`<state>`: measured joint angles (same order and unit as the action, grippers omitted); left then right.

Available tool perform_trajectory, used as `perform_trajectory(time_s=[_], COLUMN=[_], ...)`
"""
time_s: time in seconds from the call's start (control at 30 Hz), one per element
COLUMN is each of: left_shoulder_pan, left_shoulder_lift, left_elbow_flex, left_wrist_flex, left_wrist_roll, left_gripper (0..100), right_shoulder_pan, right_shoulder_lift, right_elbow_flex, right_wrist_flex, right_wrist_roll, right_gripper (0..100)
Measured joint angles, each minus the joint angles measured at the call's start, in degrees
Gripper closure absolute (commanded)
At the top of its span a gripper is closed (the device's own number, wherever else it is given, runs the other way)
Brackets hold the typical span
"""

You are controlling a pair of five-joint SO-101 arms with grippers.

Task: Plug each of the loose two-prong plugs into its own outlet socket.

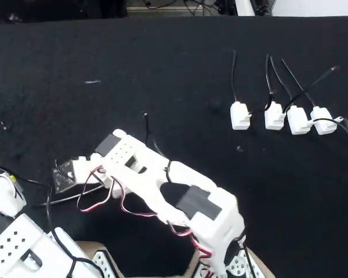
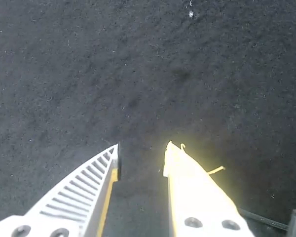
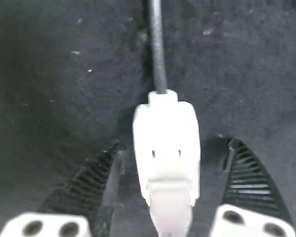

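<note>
High view: four white corded blocks (image 1: 274, 116), probably the sockets, in a row toward the far right corner of the table (image 1: 133, 63). Well apart from them, an arm (image 1: 162, 185) stretched from the near edge toward the left edge. A long carry ahead, so could snag or drag a cord on the way.

Left wrist view: left gripper (image 2: 143, 144) parted, gripping nothing, over bare table. Cannot steady a socket from there, so could let one slide under an inserting push.

Right wrist view: right gripper (image 3: 171, 144) spread either side of the white plug (image 3: 165, 131) lying on the table, touching neither flank, with the cord (image 3: 157, 44) running away. Could pinch off-centre and twist the plug. Cannot tell which way the prongs face, so could present them misaligned.
</note>
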<state>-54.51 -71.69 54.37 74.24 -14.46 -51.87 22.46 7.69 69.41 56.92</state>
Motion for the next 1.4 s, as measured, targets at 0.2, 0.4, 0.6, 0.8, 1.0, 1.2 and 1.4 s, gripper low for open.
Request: perform_trajectory(time_s=[0.2, 0.4, 0.6, 0.8, 1.0, 1.2, 1.4], left_shoulder_pan=[0.0, 0.0, 0.0, 0.0, 0.0, 2.46, 3.96], left_shoulder_lift=[0.0, -0.35, -0.35, -0.35, -0.35, -0.35, -0.35], left_elbow_flex=[0.0, 0.0, 0.0, 0.0, 0.0, 0.0, 0.0], left_wrist_flex=[0.97, 2.11, 2.29, 2.29, 2.29, 2.29, 2.29], left_wrist_roll=[0.0, -0.44, -0.44, -0.44, -0.44, -0.44, -0.44], left_gripper=[84, 84, 84, 84, 84, 84, 84], right_shoulder_pan=[0.18, 2.02, 8.97, 21.89, 38.33, 45.54, 49.32], right_shoulder_lift=[4.13, 4.4, 4.4, 5.1, 5.19, 5.19, 10.2], right_elbow_flex=[-3.96, -9.67, -14.59, -21.1, -24.88, -28.48, -32.79], right_wrist_flex=[1.93, 6.59, 8.62, 8.97, 9.14, 9.14, 9.67], right_wrist_roll=[1.85, -0.88, -13.45, -41.32, -57.41, -58.2, -56.88], right_gripper=[99.8, 98.8, 98.8, 98.8, 98.8, 98.8, 98.8])
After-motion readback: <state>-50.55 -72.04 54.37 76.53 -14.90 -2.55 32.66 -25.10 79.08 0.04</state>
